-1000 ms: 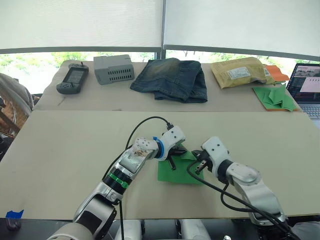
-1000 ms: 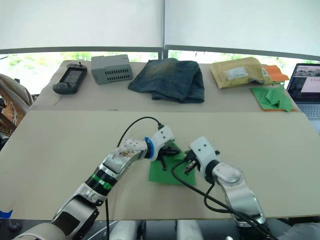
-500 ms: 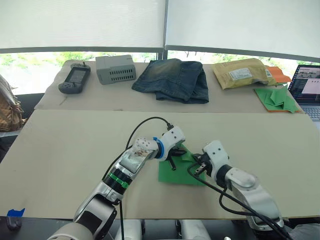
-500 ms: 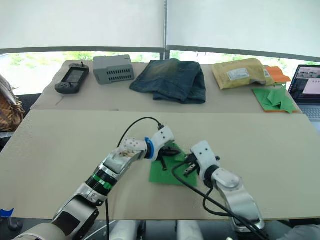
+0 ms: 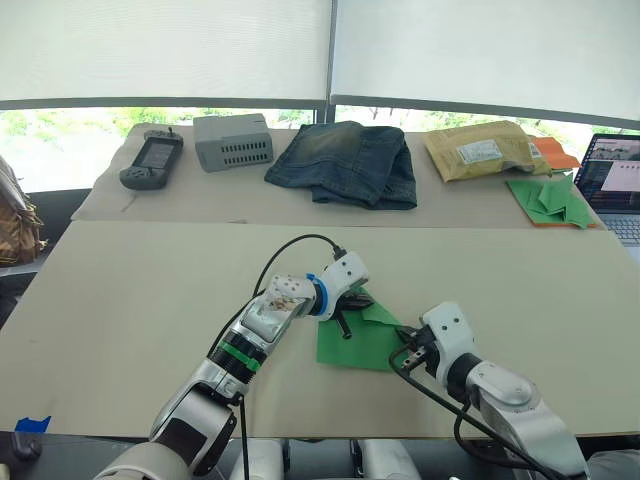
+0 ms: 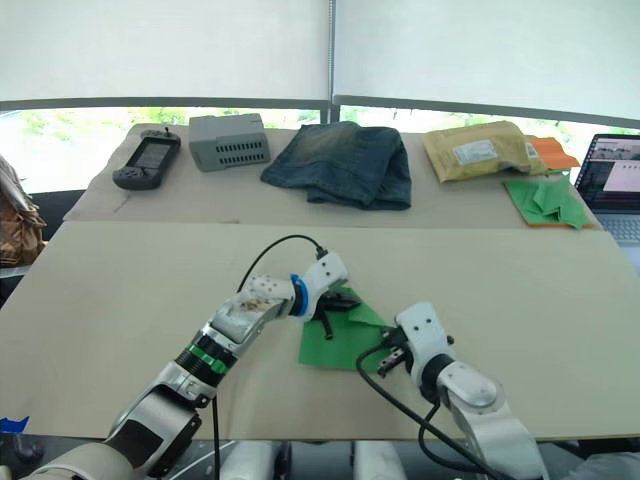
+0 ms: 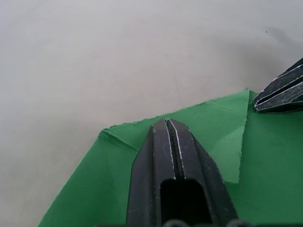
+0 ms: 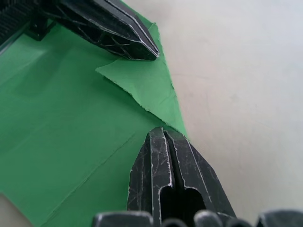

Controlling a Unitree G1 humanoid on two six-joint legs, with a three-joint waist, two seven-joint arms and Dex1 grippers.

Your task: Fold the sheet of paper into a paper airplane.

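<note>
Your left hand (image 7: 166, 124), fingers pressed together, tip down on the sheet of paper (image 5: 362, 338) | your right hand (image 8: 163, 135), fingers also together, at the sheet's 3 o'clock edge | sheet flat on the near counter (image 5: 140, 300), one corner folded over | sheet partly hidden under your left hand

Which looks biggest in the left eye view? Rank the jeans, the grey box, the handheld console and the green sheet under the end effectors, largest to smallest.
1. Jeans.
2. Green sheet of paper, though it lies nearer the camera and is partly covered.
3. Grey box.
4. Handheld console.
</note>
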